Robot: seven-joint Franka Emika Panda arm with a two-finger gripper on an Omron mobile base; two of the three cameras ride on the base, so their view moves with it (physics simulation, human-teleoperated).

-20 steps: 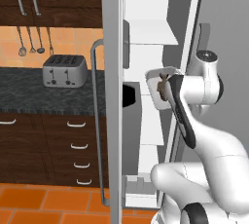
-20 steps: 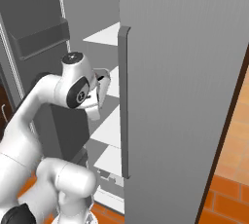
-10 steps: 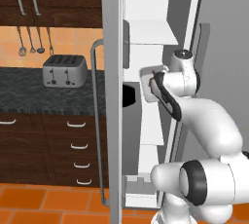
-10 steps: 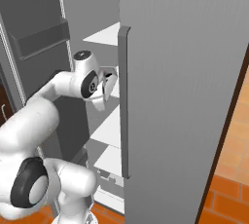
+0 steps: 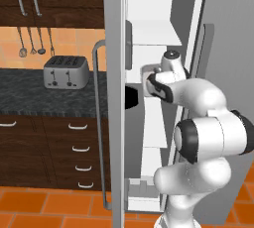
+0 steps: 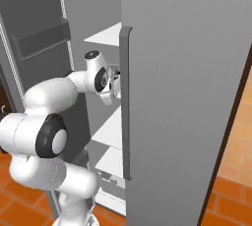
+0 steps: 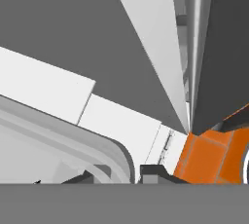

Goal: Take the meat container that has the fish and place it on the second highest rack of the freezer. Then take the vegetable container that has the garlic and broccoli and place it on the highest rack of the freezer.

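Observation:
My gripper (image 7: 119, 173) is shut on the rounded rim of a white container (image 7: 68, 138); what lies in the container is hidden. In the left base view the container (image 5: 148, 73) shows as a white edge in front of my hand, inside the open freezer (image 5: 161, 4). From the right base view my gripper (image 6: 116, 80) sits inside the freezer just behind the grey door edge, below the highest rack (image 6: 106, 34) and above the second highest rack (image 6: 112, 127). The fish, garlic and broccoli are out of view.
The open freezer door (image 5: 114, 133) with its long handle (image 5: 99, 123) stands close on the left of my arm. The closed grey fridge door (image 6: 182, 97) and its handle (image 6: 125, 102) are on the right. A toaster (image 5: 66, 72) sits on the dark counter (image 5: 30, 90).
My arm has folded up and pushed the hand with the container a little deeper into the freezer. The grip has stayed shut.

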